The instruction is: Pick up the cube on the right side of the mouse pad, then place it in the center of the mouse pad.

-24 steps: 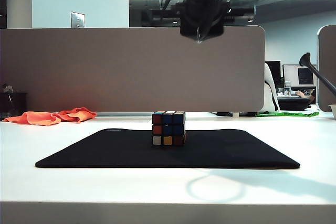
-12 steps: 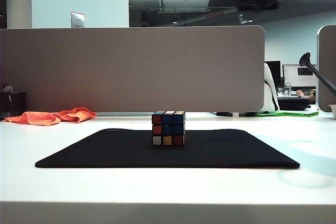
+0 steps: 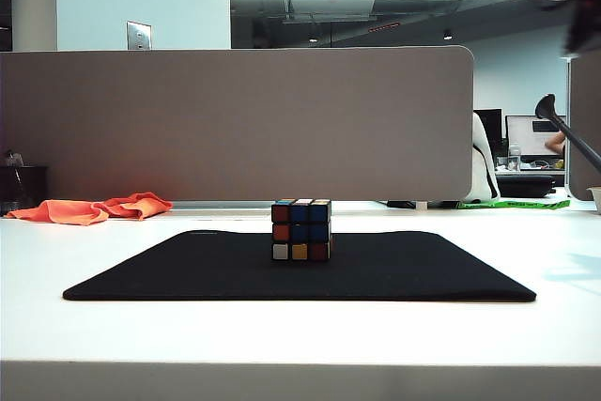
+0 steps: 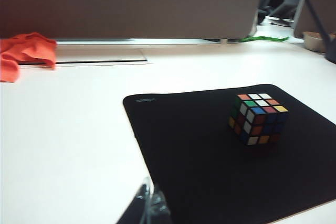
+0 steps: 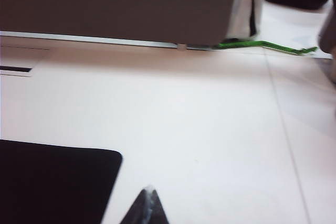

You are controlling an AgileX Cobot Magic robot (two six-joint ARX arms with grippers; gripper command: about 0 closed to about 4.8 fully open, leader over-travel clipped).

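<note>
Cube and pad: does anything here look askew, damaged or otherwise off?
Nothing stands out. The cube sits squarely, intact, near the middle of the flat mouse pad. The right gripper is shut over bare table beside the pad's corner; the left gripper is at the pad's near edge. An orange cloth lies crumpled, far left.

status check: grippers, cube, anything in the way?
Right gripper shut, empty, off right of mouse pad. Left gripper looks shut, empty, near pad's edge. Cube sits mid-pad. Nothing obstructing.
</note>
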